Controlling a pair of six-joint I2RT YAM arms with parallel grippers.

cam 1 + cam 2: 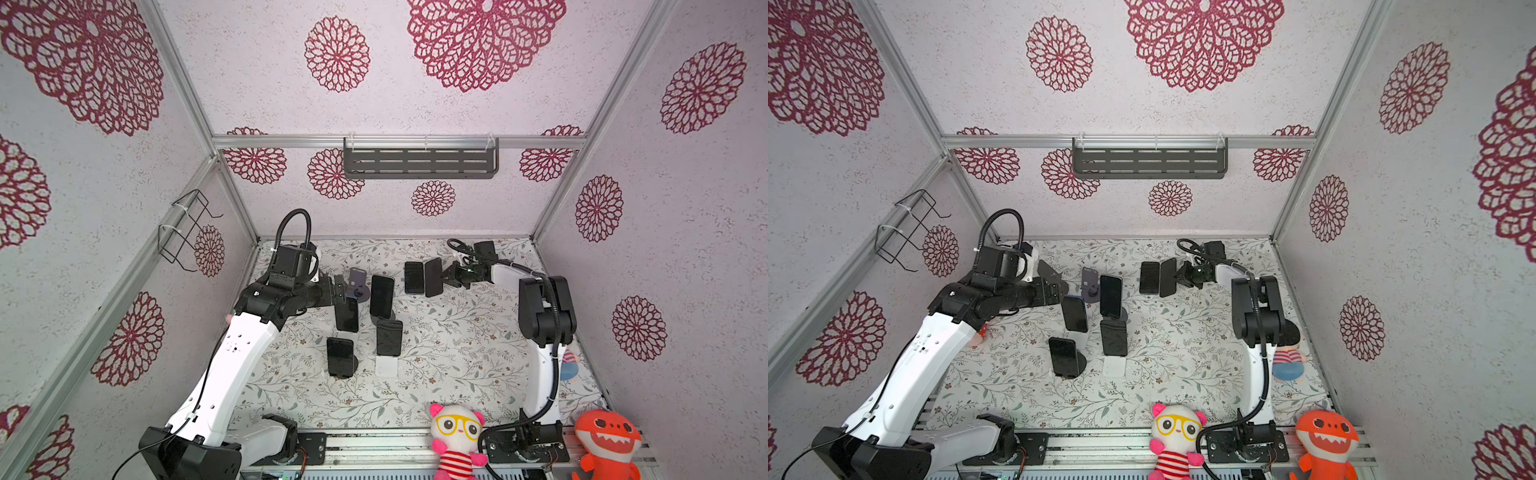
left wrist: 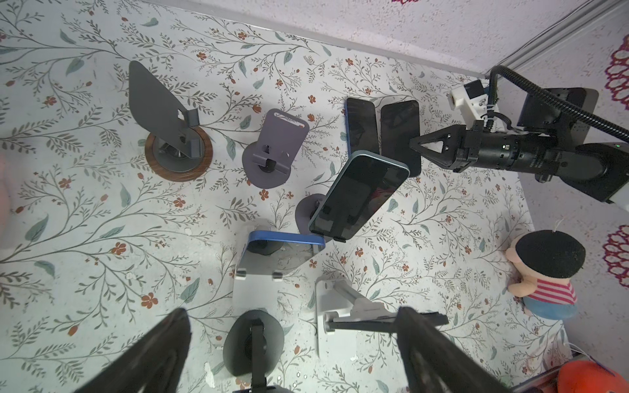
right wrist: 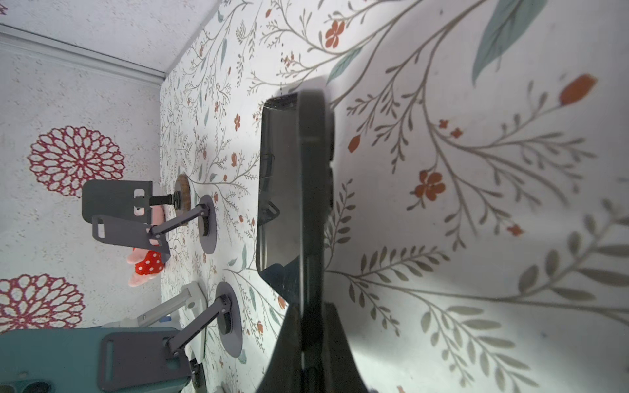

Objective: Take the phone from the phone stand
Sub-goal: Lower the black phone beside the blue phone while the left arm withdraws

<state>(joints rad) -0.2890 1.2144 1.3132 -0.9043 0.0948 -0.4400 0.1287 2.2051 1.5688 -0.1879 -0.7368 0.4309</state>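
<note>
The right gripper is clamped tight on one edge of a black slab smartphone. It holds the phone at the far right of the floral-patterned table mat, just beside a second dark phone lying flat. Whether the held phone touches the mat is hard to tell. The left gripper hangs with its jaws spread wide, holding nothing, above the middle cluster. There a bare purple-grey plastic phone stand stands beside a dark grey metal stand on a wood-rimmed round base.
</note>
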